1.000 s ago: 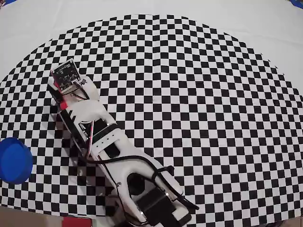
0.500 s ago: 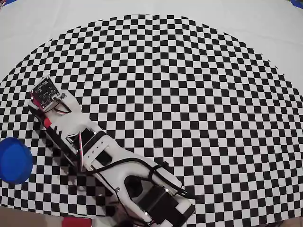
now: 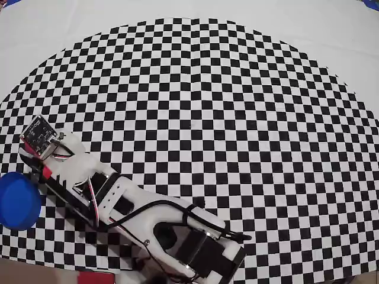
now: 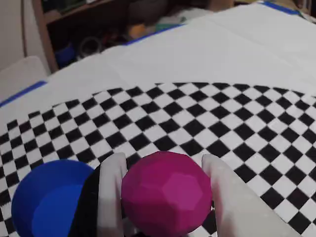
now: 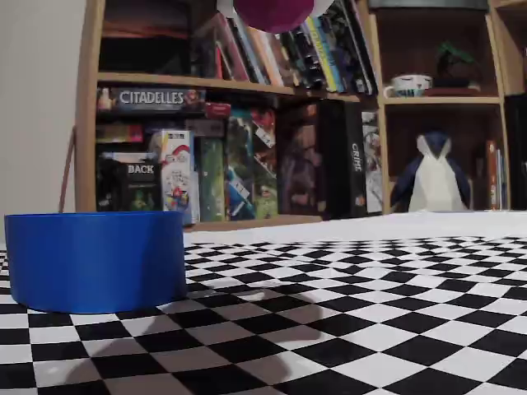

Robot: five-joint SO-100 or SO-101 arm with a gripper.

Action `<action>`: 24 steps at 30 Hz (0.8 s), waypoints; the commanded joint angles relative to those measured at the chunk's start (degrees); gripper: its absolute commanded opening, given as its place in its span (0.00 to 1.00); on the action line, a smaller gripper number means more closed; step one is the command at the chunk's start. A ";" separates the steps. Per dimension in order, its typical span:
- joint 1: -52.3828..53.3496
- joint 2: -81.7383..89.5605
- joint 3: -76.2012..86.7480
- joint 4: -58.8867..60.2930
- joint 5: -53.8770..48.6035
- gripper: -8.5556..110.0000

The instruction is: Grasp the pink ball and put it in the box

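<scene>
In the wrist view the pink ball (image 4: 166,193) is clamped between the white fingers (image 4: 112,197) of the tool (image 4: 165,197), lifted clear of the checkered surface (image 4: 207,123). The box (image 4: 47,205) is seen just beside and below it at lower left. In the overhead view the arm (image 3: 127,204) has been swung further toward the left edge than half a second ago, its tip now close to the box (image 3: 18,201). In the fixed view the ball (image 5: 274,12) is seen high above the surface, right of the box (image 5: 95,259), with bookshelves (image 5: 247,123) behind.
</scene>
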 commanded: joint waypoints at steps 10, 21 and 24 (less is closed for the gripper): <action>-5.89 1.76 -0.26 -0.53 0.18 0.07; -9.76 0.53 -0.26 -0.53 0.18 0.07; -10.81 0.26 -0.35 -0.53 0.18 0.07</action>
